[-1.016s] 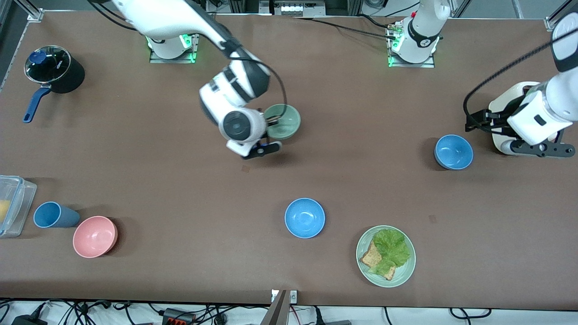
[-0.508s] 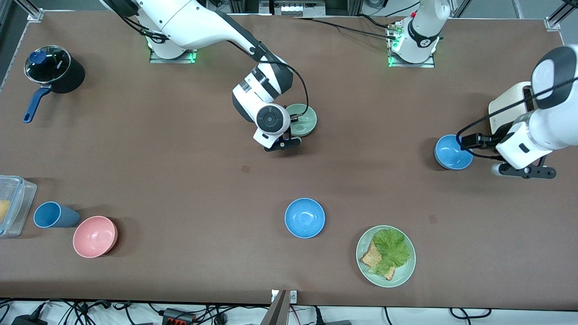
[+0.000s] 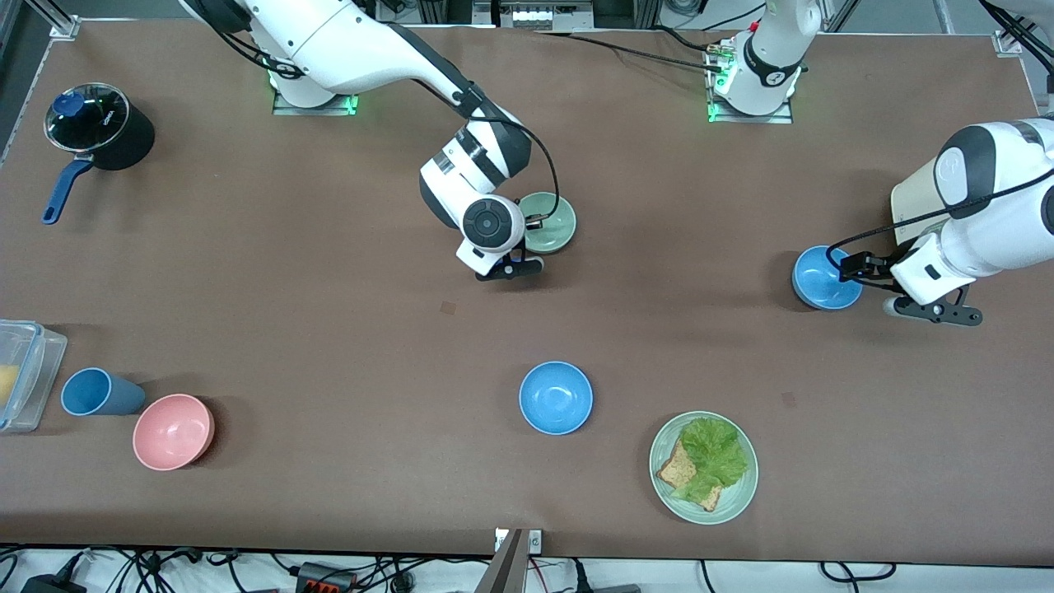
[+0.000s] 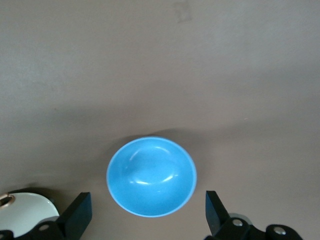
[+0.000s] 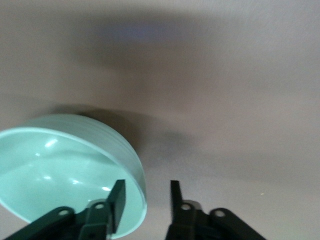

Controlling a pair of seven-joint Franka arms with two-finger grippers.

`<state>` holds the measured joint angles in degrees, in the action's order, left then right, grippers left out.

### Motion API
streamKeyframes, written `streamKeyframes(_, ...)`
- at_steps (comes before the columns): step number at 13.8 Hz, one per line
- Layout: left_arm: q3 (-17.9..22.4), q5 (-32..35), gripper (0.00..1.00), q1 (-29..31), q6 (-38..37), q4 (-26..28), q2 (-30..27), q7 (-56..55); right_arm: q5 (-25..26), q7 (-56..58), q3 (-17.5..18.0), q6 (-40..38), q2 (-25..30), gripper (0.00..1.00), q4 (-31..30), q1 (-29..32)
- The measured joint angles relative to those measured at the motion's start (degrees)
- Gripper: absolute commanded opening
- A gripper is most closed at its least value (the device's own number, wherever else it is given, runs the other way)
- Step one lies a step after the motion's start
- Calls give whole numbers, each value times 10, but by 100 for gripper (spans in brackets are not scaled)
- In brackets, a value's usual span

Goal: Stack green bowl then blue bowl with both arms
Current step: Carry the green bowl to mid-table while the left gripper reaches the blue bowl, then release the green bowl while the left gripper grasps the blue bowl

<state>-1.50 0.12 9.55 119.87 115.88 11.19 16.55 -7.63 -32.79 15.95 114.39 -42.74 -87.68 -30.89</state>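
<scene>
Nearest the front camera sits the green plate of lettuce and bread, and just above it in the front view a spare blue bowl, untouched; off toward the right arm's end lie the pink bowl, the blue cup and a clear tub. Farther up, the action: the left gripper is coming down, still high above the blue bowl near the left arm's end, and its wrist view shows the fingers spread as wide as they go with the bowl still well below them, nothing gripped yet. The job there, I'd say, is to settle one finger inside the rim and one outside before closing, so the bowl doesn't skate away on the table. Farther still, the right gripper is at the green bowl, mid-table. Its wrist view shows the jaws partly apart, one finger inside the bowl at the rim, the other outside with a clear gap to the wall. The bowl looks tilted in that view, though whether it rests flat I can't quite say. If this is the release, open fully and lift straight up, so the rim isn't dragged. Farthest off, a black pot with a blue handle stands in the corner.
</scene>
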Motion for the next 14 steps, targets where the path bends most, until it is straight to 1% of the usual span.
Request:
streamKeyframes(1,0,0,100,12,24,20,-1,14,0,-3,-3,-6,8,100,13,3)
streamKeyframes(3,0,0,99,30,54,53,1,28,2,-6,-14,-48,40,100,44,14)
streamKeyframes(5,0,0,100,42,73,68,12,30,6,-7,-47,-111,85,100,76,26)
streamKeyframes(7,0,0,100,49,92,72,32,31,12,-6,-98,-168,125,100,106,33)
streamKeyframes(9,0,0,100,52,97,73,48,32,14,-5,-156,-198,153,100,125,36)
streamKeyframes(12,0,0,100,58,122,85,58,36,15,25,-248,-202,173,100,129,39)
streamKeyframes(14,0,0,97,61,147,97,62,54,14,59,-297,-202,178,100,130,41)
